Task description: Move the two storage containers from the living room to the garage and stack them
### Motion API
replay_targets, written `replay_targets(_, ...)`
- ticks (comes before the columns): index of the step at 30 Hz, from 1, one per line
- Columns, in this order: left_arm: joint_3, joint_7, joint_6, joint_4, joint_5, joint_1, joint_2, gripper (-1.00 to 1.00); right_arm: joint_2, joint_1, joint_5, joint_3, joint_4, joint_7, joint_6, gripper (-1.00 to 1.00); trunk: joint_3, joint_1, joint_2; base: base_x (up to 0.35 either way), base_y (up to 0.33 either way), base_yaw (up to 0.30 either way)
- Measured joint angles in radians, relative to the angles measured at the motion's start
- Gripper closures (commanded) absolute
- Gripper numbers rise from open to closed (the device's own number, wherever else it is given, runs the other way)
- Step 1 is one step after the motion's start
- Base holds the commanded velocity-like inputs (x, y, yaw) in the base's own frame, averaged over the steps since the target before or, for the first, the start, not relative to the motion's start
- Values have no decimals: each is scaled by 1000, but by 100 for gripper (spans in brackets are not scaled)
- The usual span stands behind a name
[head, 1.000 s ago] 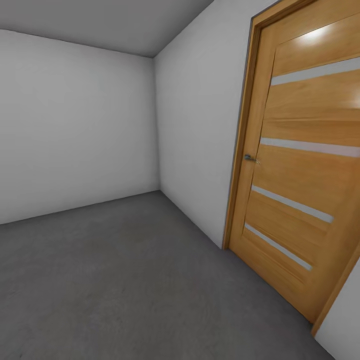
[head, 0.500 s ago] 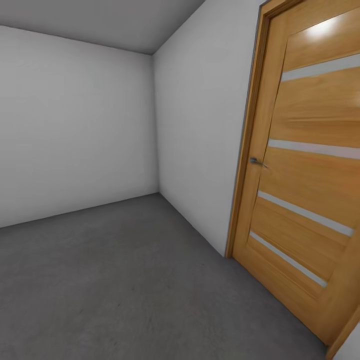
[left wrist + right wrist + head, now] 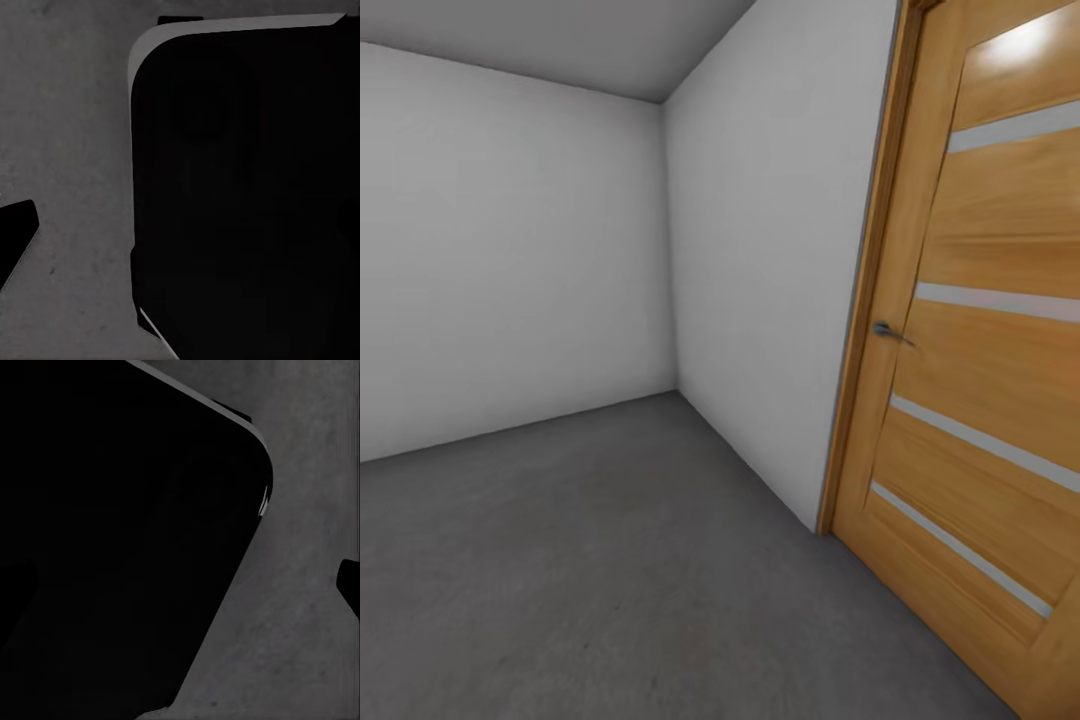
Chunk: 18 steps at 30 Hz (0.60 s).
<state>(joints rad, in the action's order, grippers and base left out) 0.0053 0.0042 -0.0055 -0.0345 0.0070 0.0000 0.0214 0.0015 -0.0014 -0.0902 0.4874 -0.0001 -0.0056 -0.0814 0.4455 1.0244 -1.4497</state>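
Since the earlier head pictures the view has drawn closer: the wooden door (image 3: 985,350) now sits further toward the right edge of the frame and its handle (image 3: 890,331) a little lower and more to the right, while the room corner has barely shifted. That is the camera moving forward, not the door.

At this moment the head view looks into the garage. Two plain grey-white walls (image 3: 510,260) meet in a corner at the upper middle of the frame, under a grey ceiling. Dark grey speckled concrete floor (image 3: 610,570) fills the lower half. The door, at the right, is of warm orange-brown wood with pale horizontal strips across it and stands closed in its frame.

From the left wrist camera, a large black rounded body (image 3: 240,195) covers most of the picture, with the floor (image 3: 67,150) at its side and a small dark tip at the lower left edge. From the right wrist camera, a like black mass (image 3: 120,540) covers the upper left, with floor (image 3: 300,622) beyond.

Whether the jaws of either arm are open or closed cannot be told. No orange-red container appears in these pictures.
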Motion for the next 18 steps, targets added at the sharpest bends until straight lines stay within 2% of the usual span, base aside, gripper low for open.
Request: replay_targets(18, 0, 0, 0, 0, 0, 0, 0, -100, 0, 0, 0, 0, 0, 0, 0, -100, 0, 0, 0, 323, 0, 0)
